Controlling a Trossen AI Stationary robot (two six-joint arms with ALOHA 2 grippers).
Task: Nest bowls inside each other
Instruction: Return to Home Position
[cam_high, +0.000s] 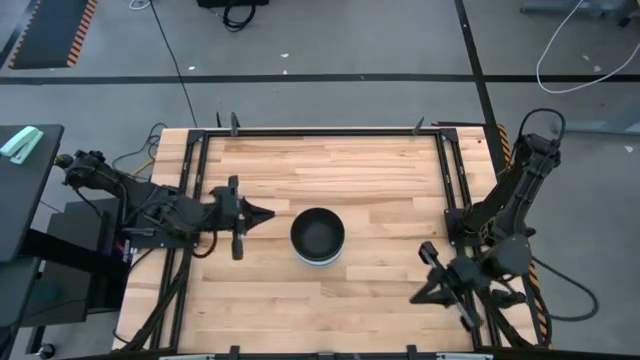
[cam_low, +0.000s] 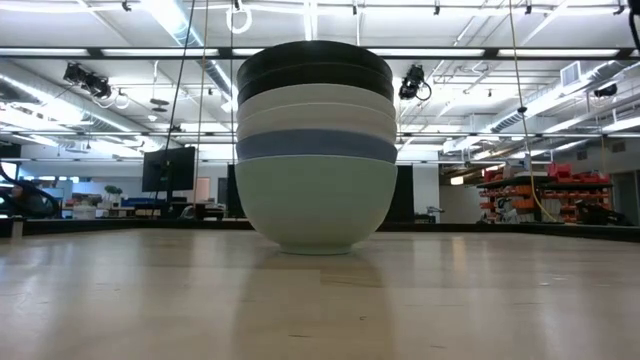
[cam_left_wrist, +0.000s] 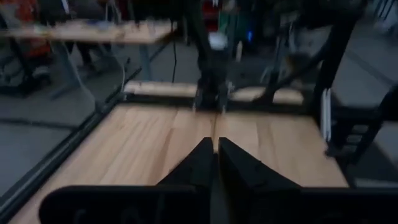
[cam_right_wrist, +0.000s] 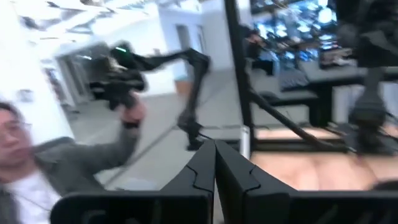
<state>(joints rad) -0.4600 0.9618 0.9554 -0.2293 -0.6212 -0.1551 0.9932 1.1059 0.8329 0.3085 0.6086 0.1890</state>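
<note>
The bowls stand nested in one stack (cam_high: 318, 237) at the table's middle. In the low view a black bowl (cam_low: 315, 65) sits on top, with white (cam_low: 316, 112) and blue (cam_low: 316, 146) below it. A pale mint green bowl (cam_low: 315, 200) at the bottom rests on the wood by its base. My left gripper (cam_high: 270, 213) (cam_left_wrist: 216, 148) is shut with nothing in it. It stands left of the stack, pointing level toward it with a gap between. My right gripper (cam_high: 414, 298) (cam_right_wrist: 215, 150) is shut too, near the table's front right, away from the stack.
A black metal frame (cam_high: 447, 170) runs around the wooden tabletop (cam_high: 330, 165). Bare wood lies all around the stack. In the right wrist view a person (cam_right_wrist: 37, 168) shows beyond the table with a hand raised.
</note>
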